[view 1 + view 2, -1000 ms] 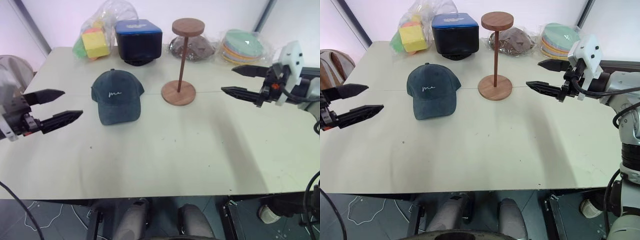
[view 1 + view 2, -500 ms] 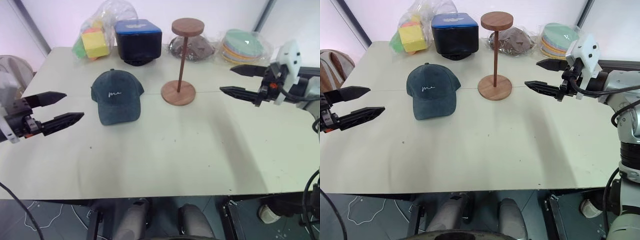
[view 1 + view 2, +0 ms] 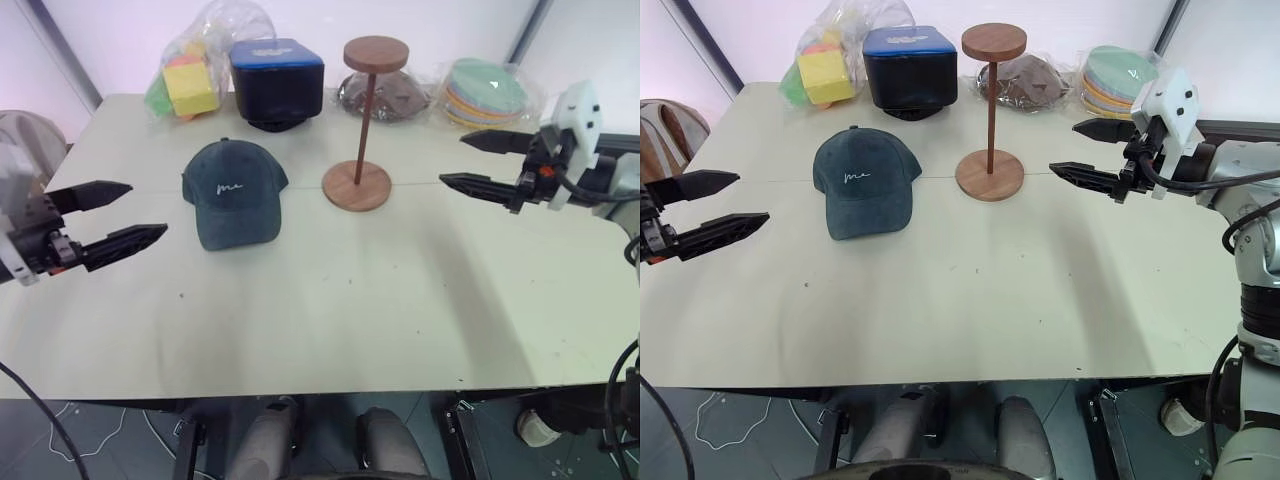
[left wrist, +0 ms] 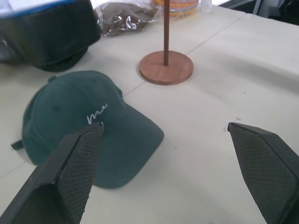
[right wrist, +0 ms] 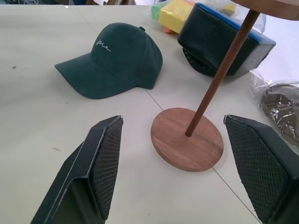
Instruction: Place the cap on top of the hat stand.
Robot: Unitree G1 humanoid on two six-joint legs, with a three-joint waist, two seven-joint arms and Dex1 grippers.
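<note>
the cap [image 3: 234, 192] lies on the desk [image 3: 330, 300] just beside the hat stand [image 3: 359, 125]. the left gripper [image 3: 115, 217] and the right gripper [image 3: 470, 160] hover spread wide, both released and empty.

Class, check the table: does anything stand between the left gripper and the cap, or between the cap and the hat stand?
Nothing visible does. Bare table lies between the open left gripper and the cap, and again between the cap and the hat stand. The blue-lidded box sits behind both, off either path.
</note>
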